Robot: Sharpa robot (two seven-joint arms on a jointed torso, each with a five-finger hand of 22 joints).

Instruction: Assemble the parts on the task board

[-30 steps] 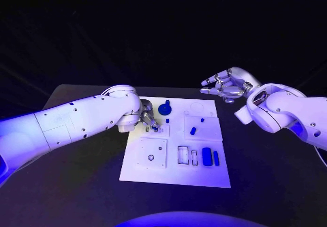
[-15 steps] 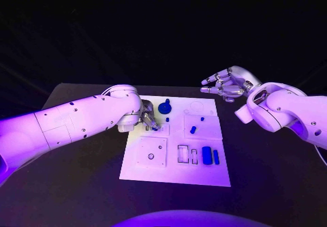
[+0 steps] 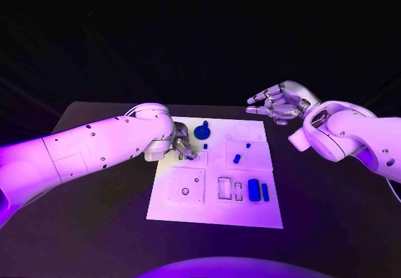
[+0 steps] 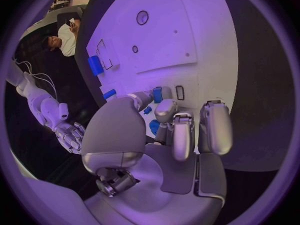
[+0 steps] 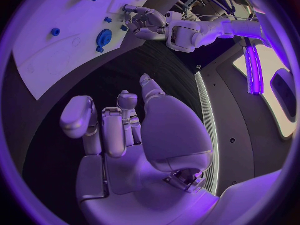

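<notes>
head: task board point(image 3: 217, 214) w/ blue parts point(image 3: 258, 191) loose close by left hand point(image 3: 181, 147); most assembly left, I judge.
L wrist: left hand fingers curled at small part point(image 4: 157, 94); grasp cannot tell.
R wrist: right hand point(image 5: 119, 120) holds nothing, fingers apart, off board.

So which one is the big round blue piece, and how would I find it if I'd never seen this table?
Start at the white task board in the middle of the black table, and go to its far edge. The round blue piece sits there, just past the fingers of the left hand. It is wide and knob-shaped; the other blue parts are small pegs or short bars.
</notes>
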